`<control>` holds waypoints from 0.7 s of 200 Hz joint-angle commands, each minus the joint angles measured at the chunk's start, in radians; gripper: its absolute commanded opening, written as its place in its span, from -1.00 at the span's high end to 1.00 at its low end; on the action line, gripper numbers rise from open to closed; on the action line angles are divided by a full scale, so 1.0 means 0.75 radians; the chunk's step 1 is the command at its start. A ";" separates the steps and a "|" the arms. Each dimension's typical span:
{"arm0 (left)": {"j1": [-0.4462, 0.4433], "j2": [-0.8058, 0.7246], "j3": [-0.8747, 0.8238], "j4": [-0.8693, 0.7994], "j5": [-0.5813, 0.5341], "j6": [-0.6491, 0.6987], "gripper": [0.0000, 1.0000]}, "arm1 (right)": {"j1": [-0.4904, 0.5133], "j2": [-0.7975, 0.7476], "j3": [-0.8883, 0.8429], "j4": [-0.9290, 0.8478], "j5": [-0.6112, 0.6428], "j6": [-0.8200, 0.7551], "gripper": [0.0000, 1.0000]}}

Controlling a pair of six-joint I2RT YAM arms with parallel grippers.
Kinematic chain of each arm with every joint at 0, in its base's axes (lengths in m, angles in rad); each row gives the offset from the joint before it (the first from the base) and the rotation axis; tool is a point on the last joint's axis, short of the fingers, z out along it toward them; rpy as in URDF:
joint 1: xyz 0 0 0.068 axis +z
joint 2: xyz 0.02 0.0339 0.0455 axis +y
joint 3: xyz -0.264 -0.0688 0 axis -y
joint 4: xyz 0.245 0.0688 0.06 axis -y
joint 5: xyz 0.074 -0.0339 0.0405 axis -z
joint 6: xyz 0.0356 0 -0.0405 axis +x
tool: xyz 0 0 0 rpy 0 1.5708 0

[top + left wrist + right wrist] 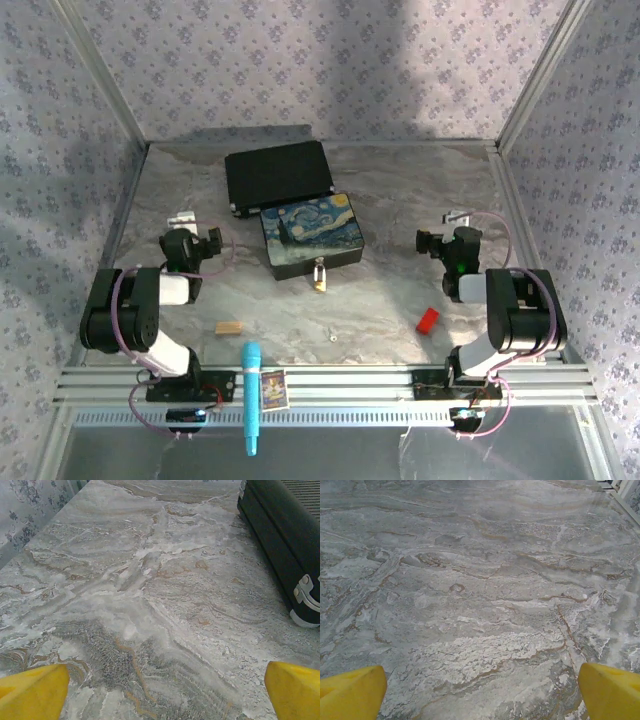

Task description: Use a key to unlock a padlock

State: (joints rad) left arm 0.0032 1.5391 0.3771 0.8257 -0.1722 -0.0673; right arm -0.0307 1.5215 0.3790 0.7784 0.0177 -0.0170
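The small brass padlock (318, 277) hangs at the front edge of the painted box (311, 235), mid-table. The key (331, 337) is a tiny pale speck lying on the marble nearer the front, below and a little right of the padlock. My left gripper (192, 238) stands open at the left, well apart from both; in its wrist view its yellow fingertips (32, 690) frame bare marble around the gripper (165, 695). My right gripper (448, 238) is open at the right, its fingertips (612, 690) wide apart over bare marble, gripper (481, 692) holding nothing.
A black case (278, 175) lies behind the painted box, its corner (280, 545) at the right of the left wrist view. A tan wooden block (229, 327), a red block (428, 320), a blue marker (251, 395) and a card (273, 389) sit near the front.
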 commanded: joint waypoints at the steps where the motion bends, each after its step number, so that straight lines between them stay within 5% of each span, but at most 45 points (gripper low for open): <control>1: -0.008 -0.008 0.029 0.020 -0.001 0.018 -1.00 | -0.008 -0.002 0.029 0.003 -0.006 -0.022 -0.98; 140: -0.008 -0.007 0.029 0.018 -0.002 0.018 -1.00 | -0.011 -0.004 0.029 0.003 -0.015 -0.017 -0.99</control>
State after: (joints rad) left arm 0.0036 1.5391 0.3771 0.8257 -0.1722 -0.0673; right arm -0.0349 1.5215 0.3790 0.7784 0.0105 -0.0170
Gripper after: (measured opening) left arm 0.998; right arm 0.993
